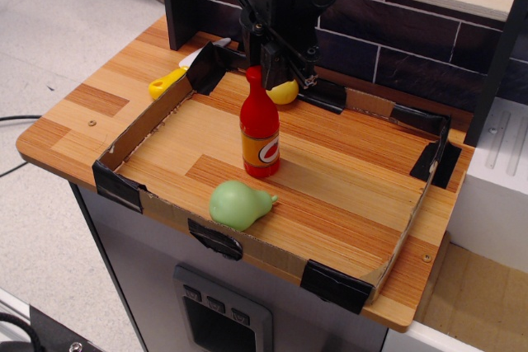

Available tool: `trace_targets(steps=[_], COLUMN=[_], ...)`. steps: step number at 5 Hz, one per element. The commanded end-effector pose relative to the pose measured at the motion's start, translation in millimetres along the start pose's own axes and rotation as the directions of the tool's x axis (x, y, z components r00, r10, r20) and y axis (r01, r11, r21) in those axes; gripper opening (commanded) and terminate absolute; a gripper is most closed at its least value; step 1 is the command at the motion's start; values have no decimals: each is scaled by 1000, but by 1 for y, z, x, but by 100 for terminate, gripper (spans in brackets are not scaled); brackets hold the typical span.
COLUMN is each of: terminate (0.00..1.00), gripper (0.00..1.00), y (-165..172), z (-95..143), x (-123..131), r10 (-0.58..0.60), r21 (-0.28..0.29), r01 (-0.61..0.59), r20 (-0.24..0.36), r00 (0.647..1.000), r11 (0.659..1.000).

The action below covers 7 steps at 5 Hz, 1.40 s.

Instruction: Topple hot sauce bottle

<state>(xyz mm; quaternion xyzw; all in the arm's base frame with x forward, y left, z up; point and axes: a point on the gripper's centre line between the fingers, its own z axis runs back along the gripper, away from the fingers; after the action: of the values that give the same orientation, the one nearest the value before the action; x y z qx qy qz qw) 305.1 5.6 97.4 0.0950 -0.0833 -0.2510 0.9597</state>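
Observation:
The red hot sauce bottle stands upright in the middle of the cardboard-walled tray, its orange label with a white oval mark facing front. My black gripper hangs just behind and above the bottle's cap, close to it. I cannot tell whether it touches the cap. Its fingers look close together, but the dark body hides whether they are open or shut.
A green pear lies at the tray's front edge. A yellow round fruit sits behind the bottle under the gripper. A yellow-handled tool lies outside the tray at the left. A dark brick wall stands behind.

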Motion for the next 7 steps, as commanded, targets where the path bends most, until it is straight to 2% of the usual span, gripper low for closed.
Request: trace_targets(steps=[1, 2, 3, 5, 6, 7], terminate=[0, 0, 0, 0, 0, 0], gripper=[0, 0, 0, 0, 0, 0], y=[20, 20, 18, 1, -4, -11], z=[19, 16, 1, -16, -11, -18], x=[8, 9, 6, 16, 27, 36], r10=[-84, -137, -156, -206, -205, -194], r21=[26, 75, 130, 138, 65, 45], r01=[85, 142, 172, 231, 206, 191], r20=[-52, -77, -126, -172, -23, 83], r00=[995, 988, 980, 963, 978, 977], r11=[996, 987, 976, 963, 976, 980])
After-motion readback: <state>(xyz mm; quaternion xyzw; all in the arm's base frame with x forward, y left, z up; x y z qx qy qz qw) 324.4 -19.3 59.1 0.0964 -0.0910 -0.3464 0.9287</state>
